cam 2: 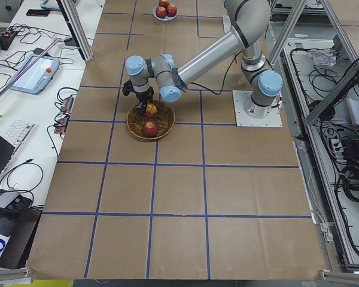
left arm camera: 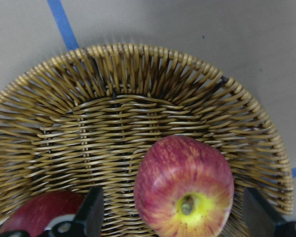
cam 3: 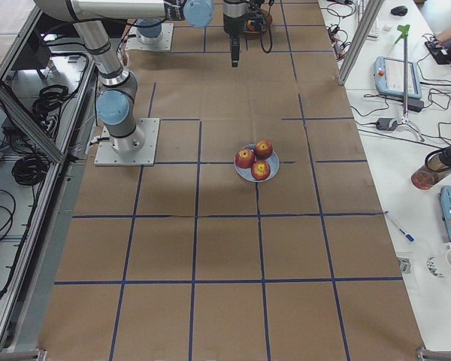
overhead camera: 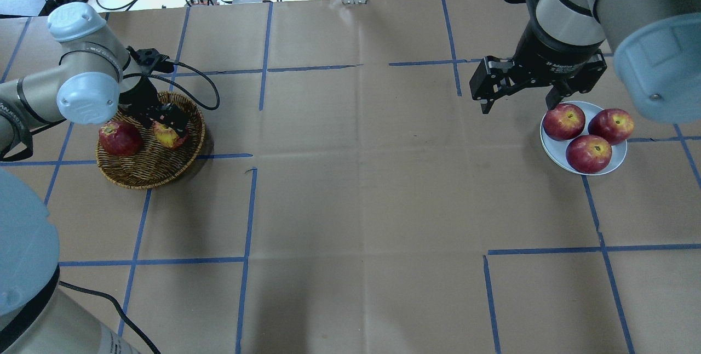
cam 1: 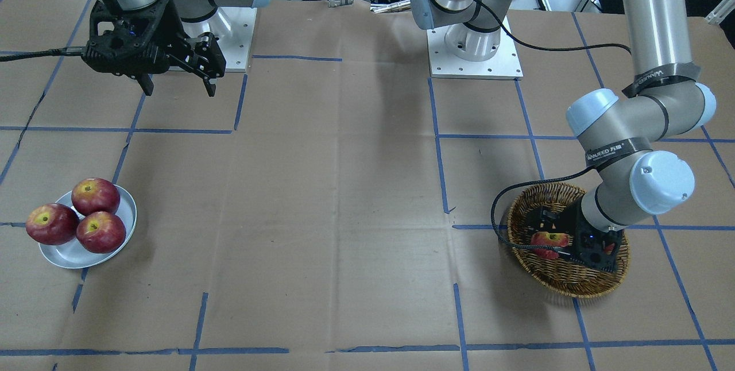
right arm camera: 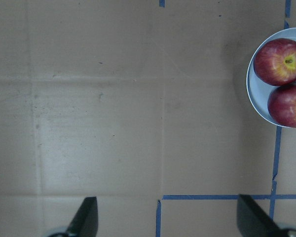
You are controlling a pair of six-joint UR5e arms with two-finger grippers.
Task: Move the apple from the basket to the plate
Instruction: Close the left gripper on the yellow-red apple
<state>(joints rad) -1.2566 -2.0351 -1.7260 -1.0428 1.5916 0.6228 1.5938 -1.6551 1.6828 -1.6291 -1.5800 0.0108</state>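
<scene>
The pale pinkish-red apple (left arm camera: 185, 190) with a yellow-green stem patch lies in the tan wicker basket (left arm camera: 138, 74) at the table's left (overhead camera: 148, 176). My left gripper (left arm camera: 172, 219) is just above the basket and open. Its fingers (left arm camera: 91, 217) are above and to either side of the apple (overhead camera: 168, 136) with small gaps. The pale plate (overhead camera: 552, 148) lies at the table's right and carries three dark red apples (overhead camera: 564, 122). My right gripper (overhead camera: 517, 107) is open and empty, above the table just left of the plate (right arm camera: 254, 94).
A darker red apple (overhead camera: 119, 138) lies in the basket beside the left gripper, at the lower left of the left wrist view (left arm camera: 34, 212). The left arm's cable (overhead camera: 202, 91) loops over the basket's far rim. Brown paper with blue tape lines covers the table.
</scene>
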